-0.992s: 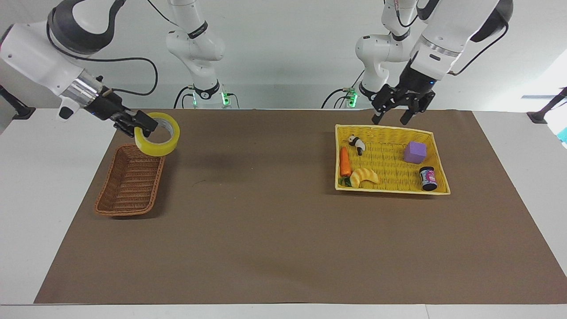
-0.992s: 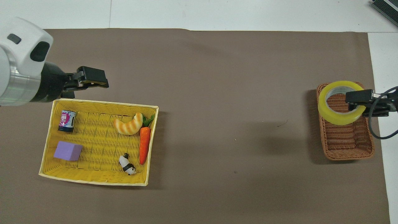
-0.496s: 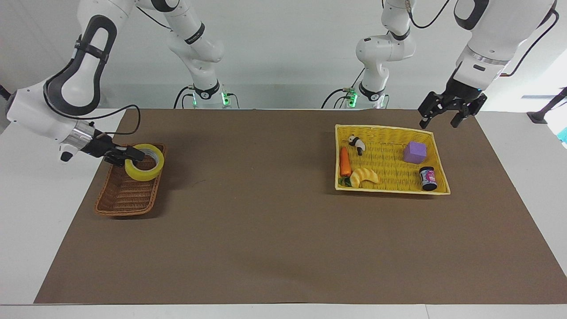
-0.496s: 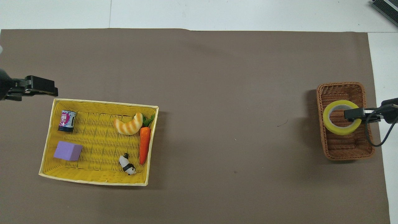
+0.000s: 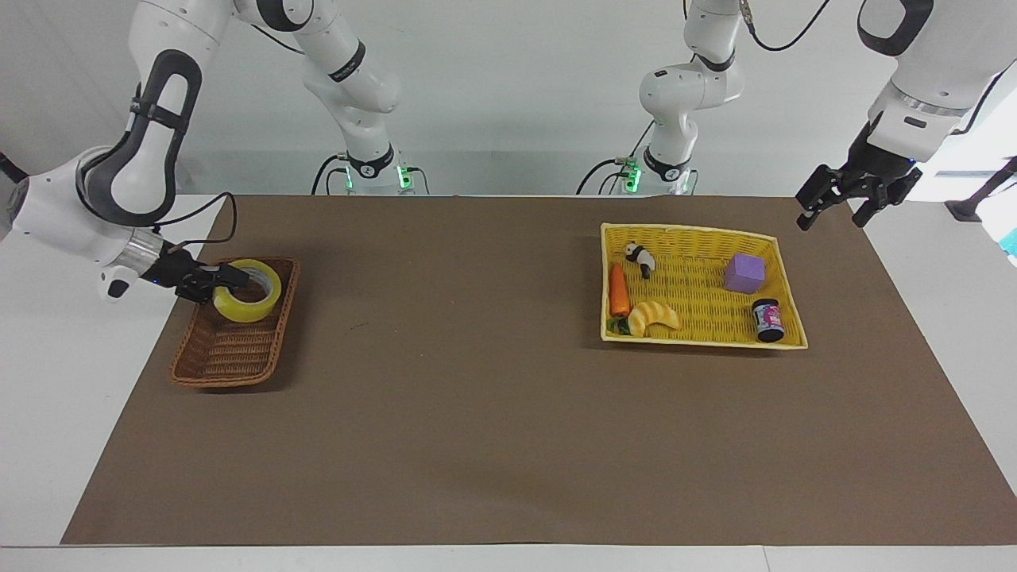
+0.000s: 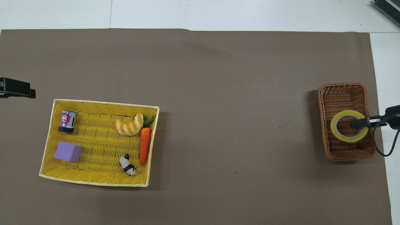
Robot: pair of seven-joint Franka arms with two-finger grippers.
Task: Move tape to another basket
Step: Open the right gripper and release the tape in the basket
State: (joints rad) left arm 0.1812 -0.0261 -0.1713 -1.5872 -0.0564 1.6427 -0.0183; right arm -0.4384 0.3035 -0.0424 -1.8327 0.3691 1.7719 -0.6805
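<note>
The yellow tape (image 5: 242, 308) is held tilted, at about the height of the brown wicker basket's rim, over the end nearer to the robots. My right gripper (image 5: 230, 278) is shut on the roll's wall, with one finger inside the core. From overhead the tape (image 6: 333, 128) shows over the basket (image 6: 350, 157), with the right gripper (image 6: 356, 124) reaching in over the rim. My left gripper (image 5: 830, 222) is open and empty, raised over the mat's edge at the left arm's end of the table; it also shows in the overhead view (image 6: 18, 89).
A large yellow woven basket (image 5: 699, 230) toward the left arm's end holds a carrot (image 5: 618, 290), a croissant (image 5: 655, 316), a panda toy (image 5: 639, 258), a purple block (image 5: 744, 272) and a small jar (image 5: 767, 319). A brown mat covers the table between the baskets.
My right gripper has lowered the tape toward the brown basket. My left gripper has moved away from over the yellow basket, out toward the table's end.
</note>
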